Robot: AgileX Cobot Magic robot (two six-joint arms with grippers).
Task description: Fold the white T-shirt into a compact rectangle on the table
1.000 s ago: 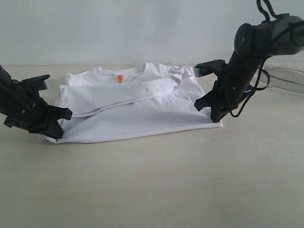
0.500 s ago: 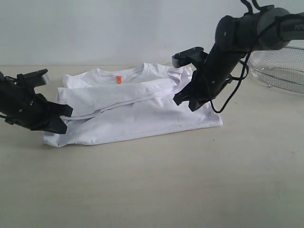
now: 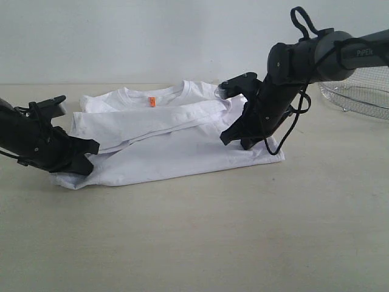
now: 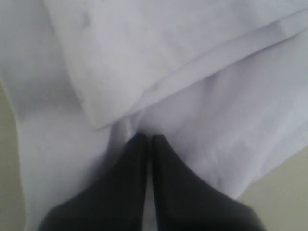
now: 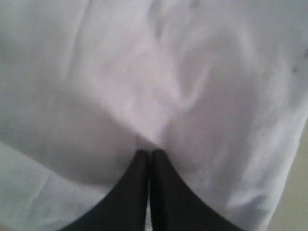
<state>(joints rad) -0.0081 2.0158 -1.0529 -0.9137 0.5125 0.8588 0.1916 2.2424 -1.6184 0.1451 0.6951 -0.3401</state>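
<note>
In the last second the right gripper (image 3: 236,140) has left the shirt's (image 3: 176,134) front right corner and come inward onto its right side. The left gripper (image 3: 85,159) has edged in at the front left corner. The shirt lies part-folded on the surface (image 3: 200,237). Both grippers are shut and press on top of the cloth, apparently to smooth or shift the shirt.

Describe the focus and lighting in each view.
Exterior view: fairly sharp, soft even light, faint shadows under the white T-shirt. Left wrist view: blurred, left gripper a dark silhouette. Right wrist view: blurrier, right gripper dark, cloth folds smeared.
</note>
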